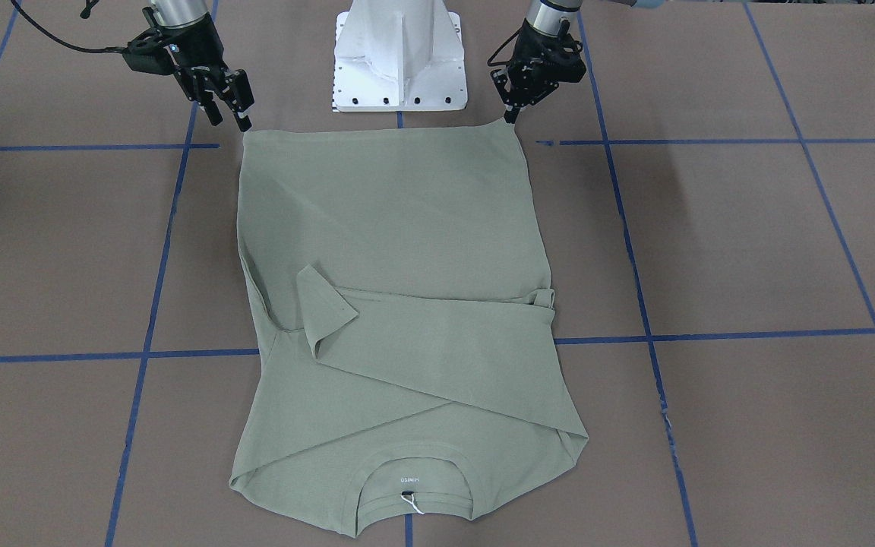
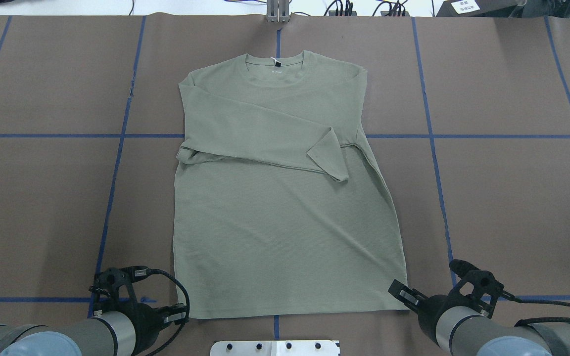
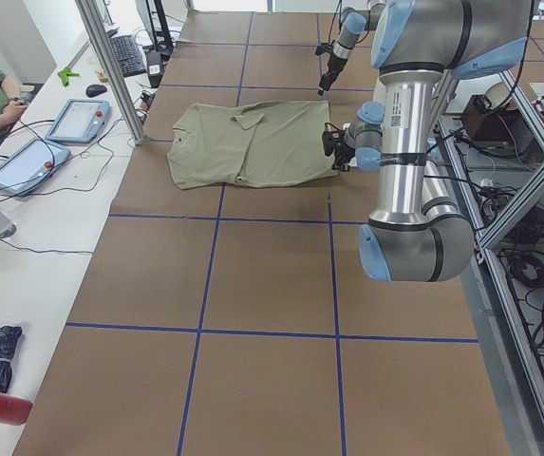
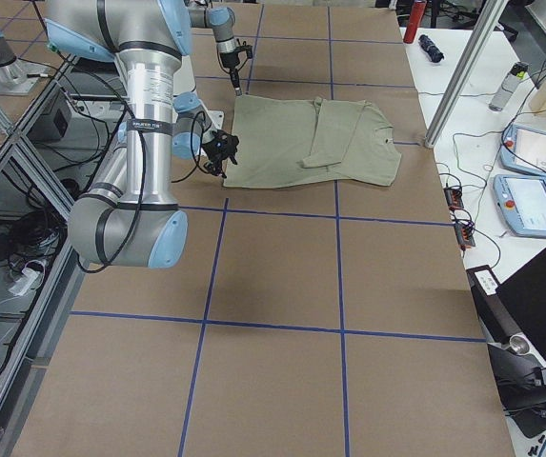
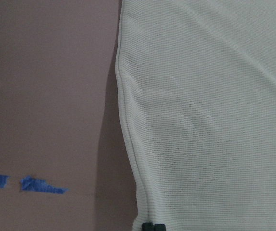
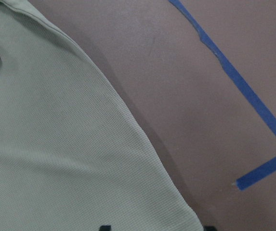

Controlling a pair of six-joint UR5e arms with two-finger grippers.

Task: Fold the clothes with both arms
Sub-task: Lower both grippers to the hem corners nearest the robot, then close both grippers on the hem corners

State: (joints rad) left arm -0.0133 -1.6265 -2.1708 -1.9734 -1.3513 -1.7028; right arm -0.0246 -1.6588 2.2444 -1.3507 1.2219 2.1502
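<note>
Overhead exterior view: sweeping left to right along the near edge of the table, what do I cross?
The left gripper, at the near left hem corner → shirt → right gripper, at the near right hem corner.

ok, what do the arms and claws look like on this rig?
Left arm and right arm: silver-grey tubes, light-blue joint caps, a small printed label on each tube. Left claw and right claw: black, two-finger, black cables at the wrists.
</note>
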